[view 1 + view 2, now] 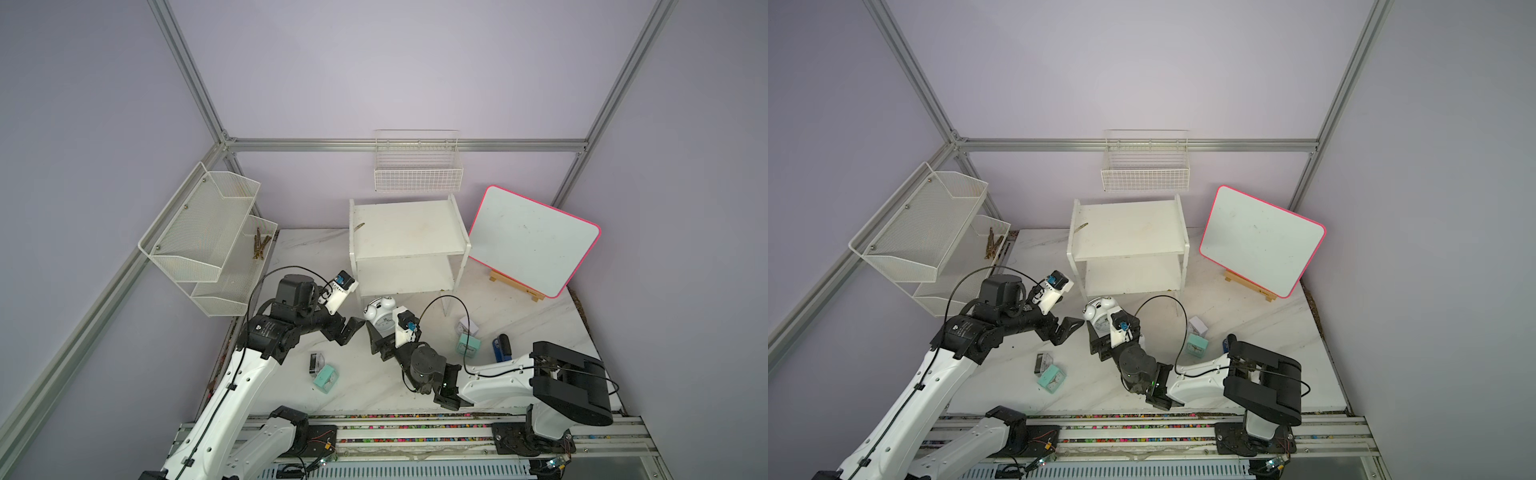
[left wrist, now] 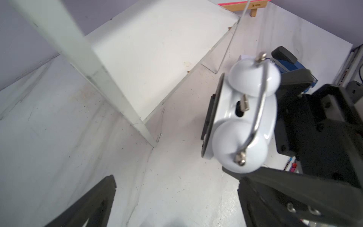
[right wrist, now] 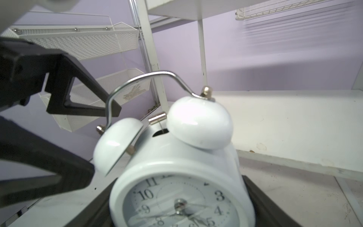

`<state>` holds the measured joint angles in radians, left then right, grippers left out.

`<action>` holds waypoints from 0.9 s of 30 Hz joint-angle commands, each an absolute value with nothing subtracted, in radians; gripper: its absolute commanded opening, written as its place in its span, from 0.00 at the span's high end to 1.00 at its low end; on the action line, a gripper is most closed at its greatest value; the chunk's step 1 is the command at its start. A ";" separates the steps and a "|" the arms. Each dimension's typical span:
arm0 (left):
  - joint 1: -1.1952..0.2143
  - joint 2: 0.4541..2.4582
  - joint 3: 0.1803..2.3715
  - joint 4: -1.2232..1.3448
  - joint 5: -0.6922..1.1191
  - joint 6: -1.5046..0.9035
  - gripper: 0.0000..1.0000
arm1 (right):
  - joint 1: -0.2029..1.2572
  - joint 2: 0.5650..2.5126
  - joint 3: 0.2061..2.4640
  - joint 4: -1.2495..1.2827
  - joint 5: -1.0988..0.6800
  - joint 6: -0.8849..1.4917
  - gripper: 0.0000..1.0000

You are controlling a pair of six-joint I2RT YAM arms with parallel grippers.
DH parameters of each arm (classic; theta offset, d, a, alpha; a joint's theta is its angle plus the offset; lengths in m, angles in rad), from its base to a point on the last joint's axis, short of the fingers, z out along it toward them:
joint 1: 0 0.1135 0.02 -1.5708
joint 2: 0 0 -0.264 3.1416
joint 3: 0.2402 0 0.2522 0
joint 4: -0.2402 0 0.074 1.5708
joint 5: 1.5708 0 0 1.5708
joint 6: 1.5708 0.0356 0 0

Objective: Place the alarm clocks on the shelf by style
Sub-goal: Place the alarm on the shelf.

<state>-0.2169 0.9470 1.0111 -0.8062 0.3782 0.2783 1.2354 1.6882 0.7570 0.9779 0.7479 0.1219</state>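
Note:
My right gripper (image 1: 384,329) (image 3: 180,212) is shut on a round white twin-bell alarm clock (image 1: 380,312) (image 1: 1100,315) (image 3: 176,167), holding it just in front of the white two-tier shelf (image 1: 409,232) (image 1: 1129,228), whose boards are bare. My left gripper (image 1: 351,329) (image 2: 176,196) is open with nothing between its fingers, close beside the clock's bells (image 2: 245,118). On the table lie a mint green clock (image 1: 326,378) and a clear/black clock (image 1: 316,360) at the front left. Another mint green clock (image 1: 468,345) and a lilac-white one (image 1: 468,326) are to the right.
A white mesh rack (image 1: 208,232) hangs on the left wall and a wire-grid basket (image 1: 417,166) on the back wall above the shelf. A pink-edged whiteboard (image 1: 534,241) leans on a wooden easel at the right. A blue flat object (image 1: 500,347) lies near the right arm.

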 commanded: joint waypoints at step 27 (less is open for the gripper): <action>0.007 0.921 0.893 -0.655 0.568 0.167 0.00 | 1.070 1.884 1.228 0.571 0.828 0.317 0.43</action>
